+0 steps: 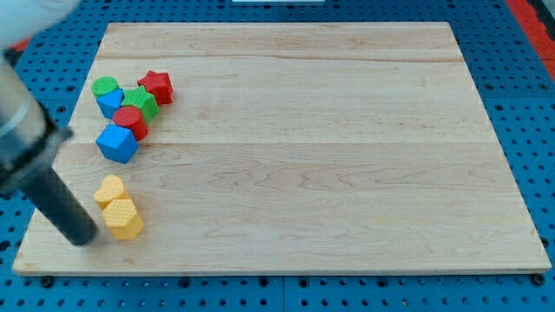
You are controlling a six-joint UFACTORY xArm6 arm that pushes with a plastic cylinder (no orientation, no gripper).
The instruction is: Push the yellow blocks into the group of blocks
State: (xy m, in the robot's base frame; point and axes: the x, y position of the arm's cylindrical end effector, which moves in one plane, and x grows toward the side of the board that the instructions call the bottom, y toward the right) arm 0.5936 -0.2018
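Two yellow blocks lie near the view's lower left: a yellow heart and, touching it just below, a yellow hexagon. My tip rests on the board just left of and slightly below the yellow hexagon, a small gap apart. Above them sits the group: a blue cube, a red cylinder, a green star, a red star, a green cylinder and a blue block under it. The blue cube is a short gap above the yellow heart.
The wooden board lies on a blue pegboard table. The board's left edge runs close beside my tip and the yellow blocks. The rod and arm slant up to the view's upper left.
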